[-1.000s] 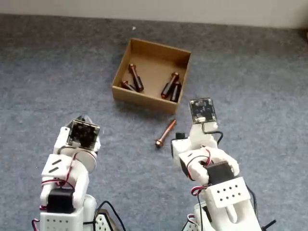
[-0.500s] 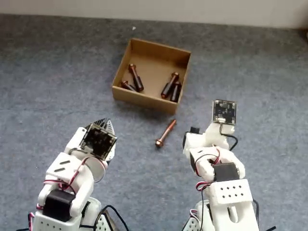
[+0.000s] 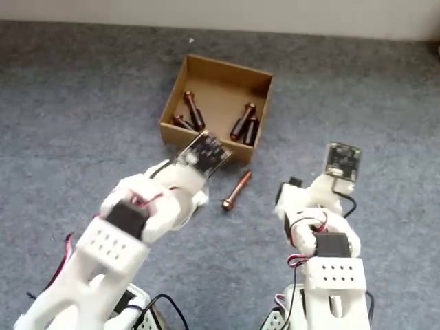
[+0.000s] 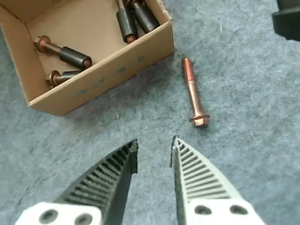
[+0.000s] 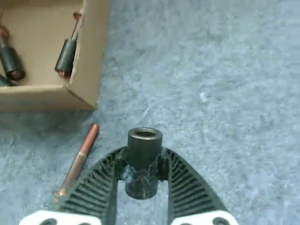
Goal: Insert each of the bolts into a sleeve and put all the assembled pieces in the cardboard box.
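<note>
A lone copper bolt (image 3: 236,190) lies on the grey carpet just in front of the cardboard box (image 3: 206,141). Several bolts with black sleeves on them (image 3: 193,110) lie inside the box. My left gripper (image 4: 154,144) is open and hovers over the carpet a short way from the bolt's head (image 4: 198,121); nothing is between its fingers. The left arm (image 3: 158,199) stretches forward toward the bolt. My right gripper (image 5: 144,157) is shut on a black sleeve (image 5: 145,139), held upright with its bore facing the camera. The bolt (image 5: 79,157) lies beside it on the carpet.
The box's front wall (image 4: 108,70) stands close to the bolt's threaded end. The right arm (image 3: 317,210) sits to the right of the bolt. Bare grey carpet (image 3: 385,124) spreads around the box and both arms.
The left arm has swung forward and to the right, ending close to the loose bolt. The right arm, still holding the sleeve, has shifted to the right, away from the bolt.
</note>
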You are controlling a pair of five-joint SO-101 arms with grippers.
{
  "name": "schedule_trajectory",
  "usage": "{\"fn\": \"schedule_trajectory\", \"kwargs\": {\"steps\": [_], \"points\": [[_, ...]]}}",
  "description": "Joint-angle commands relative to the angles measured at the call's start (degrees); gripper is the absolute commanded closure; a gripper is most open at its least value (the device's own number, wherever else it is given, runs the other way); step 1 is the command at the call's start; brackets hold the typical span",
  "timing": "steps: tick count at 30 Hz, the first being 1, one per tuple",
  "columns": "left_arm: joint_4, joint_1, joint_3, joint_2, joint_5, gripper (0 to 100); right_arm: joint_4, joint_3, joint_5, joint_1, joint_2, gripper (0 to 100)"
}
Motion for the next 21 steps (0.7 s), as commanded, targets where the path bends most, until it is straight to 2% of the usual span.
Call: {"fn": "schedule_trajectory", "kwargs": {"steps": [1, 8, 15, 21], "points": [[-4.5, 2.9, -8.2, 12.4, 3.2, 85, -3.8, -0.7, -2.2, 4.3, -1.4, 99.4], [-13.5, 7.4, -13.3, 29.1, 8.0, 86, -4.0, -0.7, -2.3, 6.5, -1.4, 99.4], [-14.0, 10.8, -22.1, 43.6, 9.8, 86, -4.0, -0.7, -2.3, 6.4, -1.4, 99.4], [-14.2, 10.7, -28.6, 53.8, 9.8, 86, -4.0, -0.7, -2.3, 6.4, -1.4, 99.4]]}}
